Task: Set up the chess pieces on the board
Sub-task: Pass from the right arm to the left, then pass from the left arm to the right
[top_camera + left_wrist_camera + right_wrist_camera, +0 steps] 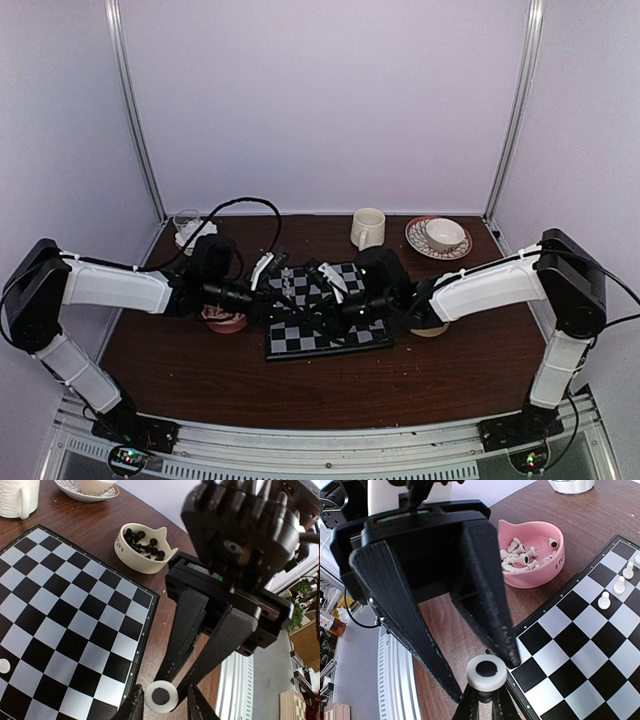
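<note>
Chess pieces (520, 559): where do they lie? (Observer 1)

Whites mostly heaped in pink bowl (530, 579), on the surface (200, 380) just beside the board (65, 605), left edge. Blacks in cream bowl (134, 559), beside the opposite edge, half under the left arm in the top view. A few white pawns (619, 585) stand upright in a row on the board, pink-bowl side. (Observer 2)

Board position? (Observer 1)

Flat, middle of the surface, between the two bowls. Both arms reach in over it. (Observer 2)

Left end effector (162, 707)? (Observer 1)

Narrow. Fingers sit either side of one white piece (161, 697) and grip it. Piece shows a round white face with a dark centre to both wrist cameras. It sits just off the board's rim in those views. Height above the surface, cannot tell. (Observer 2)

Right end effector (484, 700)? (Observer 1)

Fingers apart, with a gap. Tips meet that same white piece, point to point with the left. Whether they nip it or only touch it, cannot tell. (Observer 2)

Anything else on the surface? (Observer 1)

White mug (368, 228), and a cup (446, 233) on a patterned saucer (415, 240), along the back edge, well apart from the board. (Observer 2)
</note>
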`<state>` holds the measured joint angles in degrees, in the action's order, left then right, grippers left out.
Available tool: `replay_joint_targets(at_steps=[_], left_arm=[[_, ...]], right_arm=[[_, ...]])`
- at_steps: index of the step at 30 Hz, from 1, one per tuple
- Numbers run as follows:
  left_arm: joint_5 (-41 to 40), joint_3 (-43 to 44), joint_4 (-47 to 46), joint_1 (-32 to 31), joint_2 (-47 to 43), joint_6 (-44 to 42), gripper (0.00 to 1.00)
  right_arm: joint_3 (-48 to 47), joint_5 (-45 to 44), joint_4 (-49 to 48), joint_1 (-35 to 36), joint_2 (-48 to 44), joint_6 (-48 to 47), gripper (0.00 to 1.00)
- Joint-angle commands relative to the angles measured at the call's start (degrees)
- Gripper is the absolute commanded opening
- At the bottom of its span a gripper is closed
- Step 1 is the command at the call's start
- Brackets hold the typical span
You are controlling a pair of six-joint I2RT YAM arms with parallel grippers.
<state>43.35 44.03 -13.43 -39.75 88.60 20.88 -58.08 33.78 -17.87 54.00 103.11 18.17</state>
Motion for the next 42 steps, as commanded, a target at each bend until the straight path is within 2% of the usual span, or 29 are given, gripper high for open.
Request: replay_joint_targets(at_steps=[1,6,10,17,23,25,28,34,37,42], left_arm=[[2.06,1.74,-0.46,-0.33,0.65,-0.14,0.27],[2.52,1.98,-0.47,-0.33,0.45,0.27,0.09],[2.44,1.11,-2.49,-0.33,-0.2,1.69,0.07],[0.88,-1.89,-10.6,-0.33,-0.89,7.79,0.04],[-1.74,-10.49,-33.94,-0.33,-1.74,19.78,0.03],[-3.34,-12.67,-39.57,-0.33,-1.98,22.24,0.03],[-5.39,-14.96,-44.42,-0.33,-3.26,23.67,0.03],[-6.7,-15.64,-46.21,-0.33,-3.9,26.33,0.04],[-6.46,-15.64,-48.85,-0.33,-2.54,28.65,0.04],[-4.92,-15.52,-54.55,-0.33,0.51,31.92,0.04]], right_arm=[[0.43,-0.73,-1.87,-0.2,-1.44,-0.59,0.01],[0.51,-1.23,-1.76,-0.21,-1.57,-0.68,0.01],[0.9,-1.64,-2.23,-0.14,-1.88,-0.66,0.05],[3.56,-2.71,-5.8,-0.16,-3.51,0.0,0.28],[8.14,-2.13,-15.91,-0.16,-5.42,3.83,0.49],[9.76,-2.11,-19.34,-0.01,-6.41,4.96,0.52],[11.48,-4.26,-20.87,0.22,-8.24,5.01,0.53],[11.85,-8.61,-20.04,1.45,-10.02,3.21,0.53],[10.74,-10.79,-16.51,2.56,-10.41,0.31,0.49],[10.03,-10.93,-16.7,2.69,-9.61,0.97,0.38]])
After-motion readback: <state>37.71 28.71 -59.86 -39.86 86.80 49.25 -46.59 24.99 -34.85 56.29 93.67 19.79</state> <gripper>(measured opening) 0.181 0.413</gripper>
